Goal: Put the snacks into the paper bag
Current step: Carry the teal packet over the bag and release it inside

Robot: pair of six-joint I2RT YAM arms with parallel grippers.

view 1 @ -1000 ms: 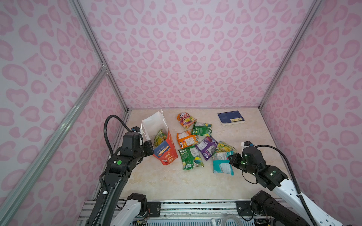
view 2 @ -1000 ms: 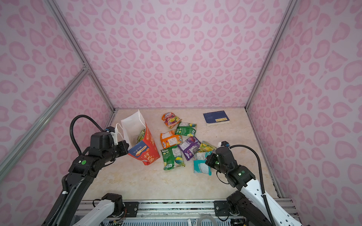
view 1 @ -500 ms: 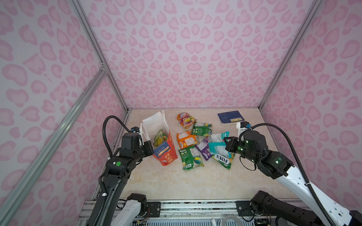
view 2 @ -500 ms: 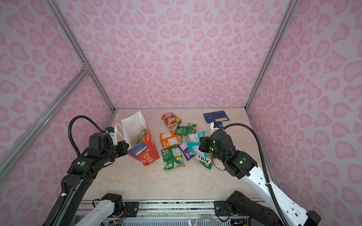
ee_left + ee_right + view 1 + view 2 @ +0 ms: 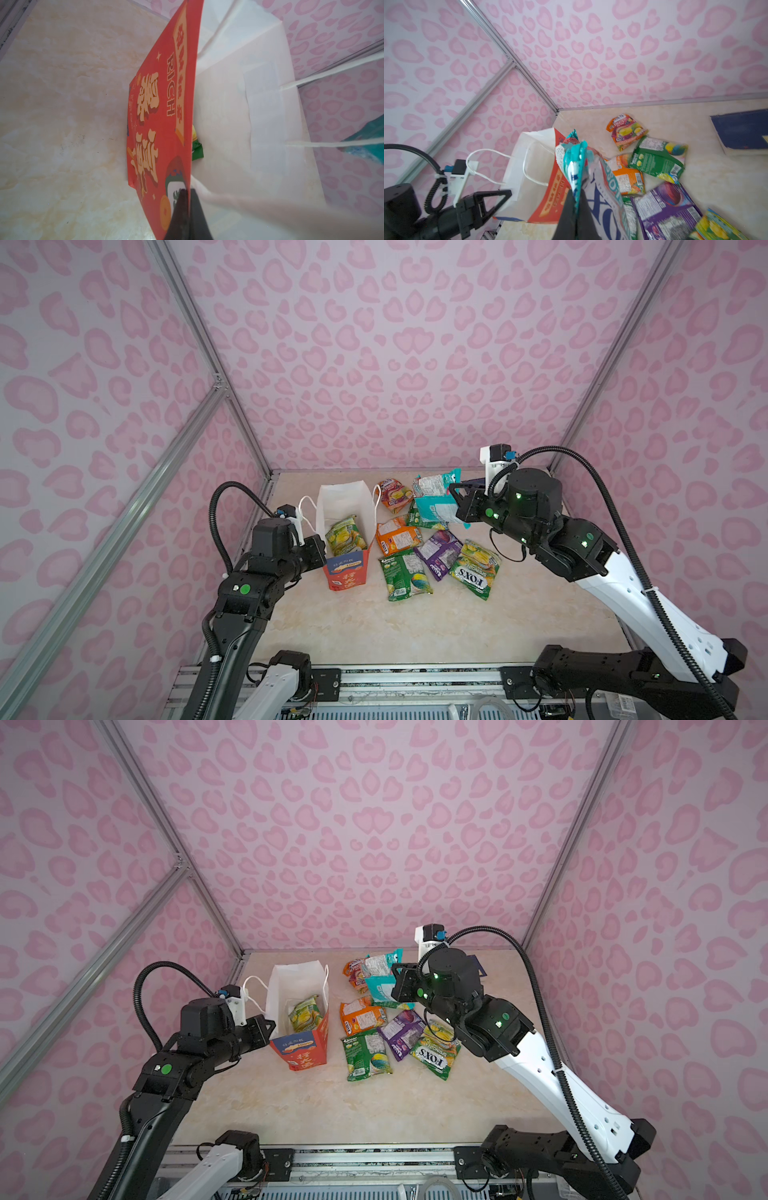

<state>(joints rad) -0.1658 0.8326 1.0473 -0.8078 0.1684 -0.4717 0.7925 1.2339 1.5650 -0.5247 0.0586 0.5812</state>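
The red paper bag (image 5: 347, 572) (image 5: 301, 1050) stands open at the left, white inside, with one yellow-green snack (image 5: 344, 536) in it. My left gripper (image 5: 321, 549) (image 5: 188, 190) is shut on the bag's near side wall (image 5: 166, 116). My right gripper (image 5: 455, 499) (image 5: 576, 192) is shut on a teal snack packet (image 5: 436, 504) (image 5: 574, 166), which hangs in the air just right of the bag's mouth. Loose snacks lie on the table: orange (image 5: 398, 533), green (image 5: 406, 576), purple (image 5: 440, 553), yellow-green FOX'S (image 5: 476, 569) and an orange-red one (image 5: 395, 492) at the back.
A dark blue book (image 5: 741, 131) lies at the back right; in the top views my right wrist mostly hides it. Pink patterned walls close the table (image 5: 374, 626) on three sides. The bag's white cord handles (image 5: 305, 510) stick out, one at the left and one at the right of its mouth.
My right gripper has lifted the teal packet off the table at the front right and carried it up and back-left toward the bag. The left gripper has moved only a little, but the bag has turned squarer to the front.
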